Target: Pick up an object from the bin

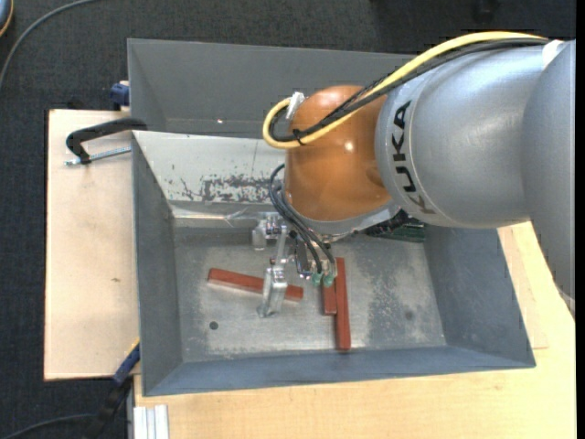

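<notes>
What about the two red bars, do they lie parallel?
No, the left red bar lies nearly crosswise, while the right red bar runs almost square to it.

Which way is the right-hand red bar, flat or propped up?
Flat: the red bar rests along the bin floor over its visible length.

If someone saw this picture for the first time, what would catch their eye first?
The silver arm with its orange cover looms over the bin from the right. Its gripper hangs over the right end of a red stick on the floor left of centre; a second red stick lies just to its right.
</notes>
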`<action>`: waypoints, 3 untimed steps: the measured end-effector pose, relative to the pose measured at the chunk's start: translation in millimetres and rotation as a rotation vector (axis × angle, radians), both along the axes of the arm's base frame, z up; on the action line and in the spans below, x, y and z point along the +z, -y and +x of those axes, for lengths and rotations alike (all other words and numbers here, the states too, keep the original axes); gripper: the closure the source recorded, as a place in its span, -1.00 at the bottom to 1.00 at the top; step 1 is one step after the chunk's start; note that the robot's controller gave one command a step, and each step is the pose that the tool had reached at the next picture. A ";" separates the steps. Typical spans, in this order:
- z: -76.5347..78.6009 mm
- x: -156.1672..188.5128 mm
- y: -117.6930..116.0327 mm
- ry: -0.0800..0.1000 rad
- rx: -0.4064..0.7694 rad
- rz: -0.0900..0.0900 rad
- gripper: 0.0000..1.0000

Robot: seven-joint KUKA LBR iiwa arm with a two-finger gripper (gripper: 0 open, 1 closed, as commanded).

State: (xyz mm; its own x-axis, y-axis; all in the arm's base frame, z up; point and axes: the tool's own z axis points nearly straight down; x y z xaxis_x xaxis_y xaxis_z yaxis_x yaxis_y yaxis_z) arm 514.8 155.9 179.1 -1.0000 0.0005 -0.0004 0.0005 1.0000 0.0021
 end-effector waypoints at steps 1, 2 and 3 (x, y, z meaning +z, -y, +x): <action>34.0 -112.3 -2.0 -0.006 -0.168 -0.002 -1.00; 35.1 -108.4 -2.4 -0.001 -0.168 0.000 1.00; 24.9 81.0 -12.2 0.013 0.183 0.001 1.00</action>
